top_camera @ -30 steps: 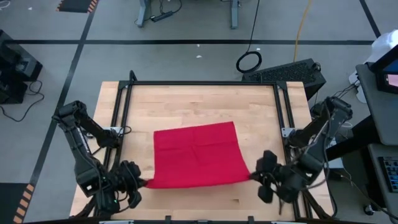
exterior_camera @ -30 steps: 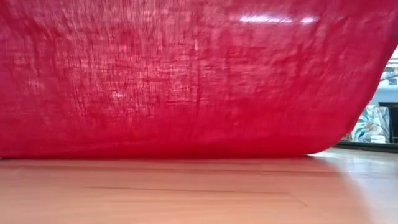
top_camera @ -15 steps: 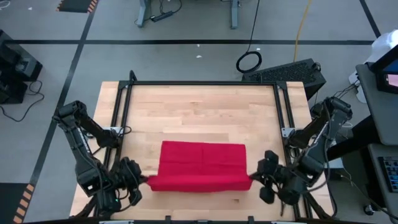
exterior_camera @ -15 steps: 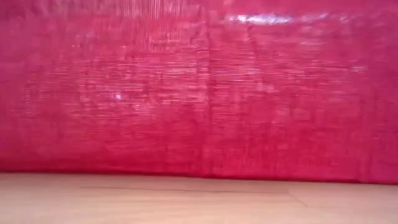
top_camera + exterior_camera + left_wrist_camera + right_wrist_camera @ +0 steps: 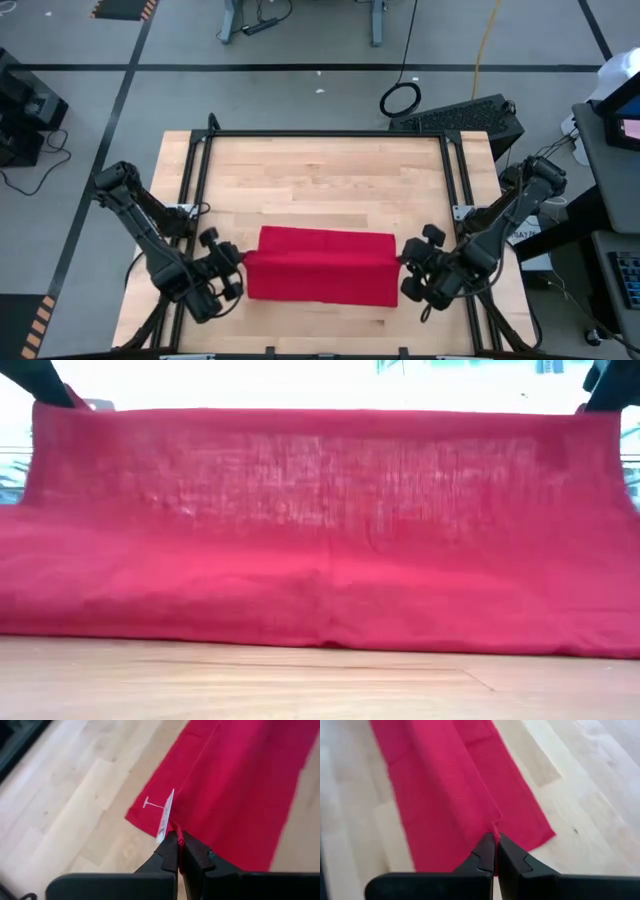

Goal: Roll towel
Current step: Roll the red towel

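1. Red cloth, the towel (image 5: 322, 278), lies folded into a wide band across the lower middle of the high view, on the front half of the wooden table (image 5: 320, 175). Its upper fold is lifted at both ends, so in the low view it stands as a red wall over a slack lower layer resting on the wood.
2. A small white tag (image 5: 164, 816) sticks up from the towel's edge right beside the left fingertips.
3. The left gripper (image 5: 240, 262) is clenched on the towel's left end, its fingers pressed together with red cloth pinched between them.
4. The right gripper (image 5: 402, 265) is likewise clenched on the towel's right end, cloth caught between its closed fingers.
5. A black metal frame (image 5: 325, 135) runs along the table's back and down both sides; both arms reach in over its side rails.
6. Bare wood fills the upper half of the table, between the towel and the back rail. A narrower strip of wood shows below the towel, towards the front edge.
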### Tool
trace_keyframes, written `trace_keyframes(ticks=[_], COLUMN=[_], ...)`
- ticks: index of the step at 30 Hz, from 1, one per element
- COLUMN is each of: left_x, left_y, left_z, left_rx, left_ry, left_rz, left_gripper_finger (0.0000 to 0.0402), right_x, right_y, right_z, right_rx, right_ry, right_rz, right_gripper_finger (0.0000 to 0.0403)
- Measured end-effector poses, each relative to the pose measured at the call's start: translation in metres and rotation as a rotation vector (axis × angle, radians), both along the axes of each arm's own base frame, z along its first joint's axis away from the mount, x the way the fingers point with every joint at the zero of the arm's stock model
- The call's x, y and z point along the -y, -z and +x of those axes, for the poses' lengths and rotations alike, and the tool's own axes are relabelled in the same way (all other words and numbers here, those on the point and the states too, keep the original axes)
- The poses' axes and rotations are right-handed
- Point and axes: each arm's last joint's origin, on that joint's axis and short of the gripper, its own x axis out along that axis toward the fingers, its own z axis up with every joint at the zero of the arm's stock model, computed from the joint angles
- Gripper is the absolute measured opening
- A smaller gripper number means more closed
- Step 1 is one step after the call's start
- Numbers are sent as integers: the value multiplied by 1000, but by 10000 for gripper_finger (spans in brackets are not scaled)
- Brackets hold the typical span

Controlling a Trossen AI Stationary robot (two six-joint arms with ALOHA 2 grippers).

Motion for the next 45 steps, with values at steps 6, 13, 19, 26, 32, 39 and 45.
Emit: trace_keyframes(ticks=[6, 13, 19, 26, 32, 39, 45], left_x=[-9, -14, -20, -20, -20, -18, -16], left_y=[5, 14, 14, 15, 15, 25, 43], left_z=[8, 18, 19, 19, 19, 25, 31], left_rx=[-28, -15, -36, -45, -55, -117, -182], left_ry=[24, 23, 5, 2, 7, 54, 40], left_rz=[58, 45, 72, 68, 75, 126, 162], left_gripper_finger=[8, 8, 8, 8, 8, 8, 8], right_x=[8, 15, 23, 30, 35, 42, 47], right_y=[17, 37, 49, 55, 65, 71, 81], right_z=[-1, -1, -1, 4, 6, 7, 7], right_rx=[-26, -42, -60, -71, -64, -88, -91], right_ry=[63, 82, 100, 83, 77, 74, 73], right_rz=[-9, -24, -50, -76, -75, -102, -107], right_gripper_finger=[0, 0, 0, 0, 0, 0, 0])
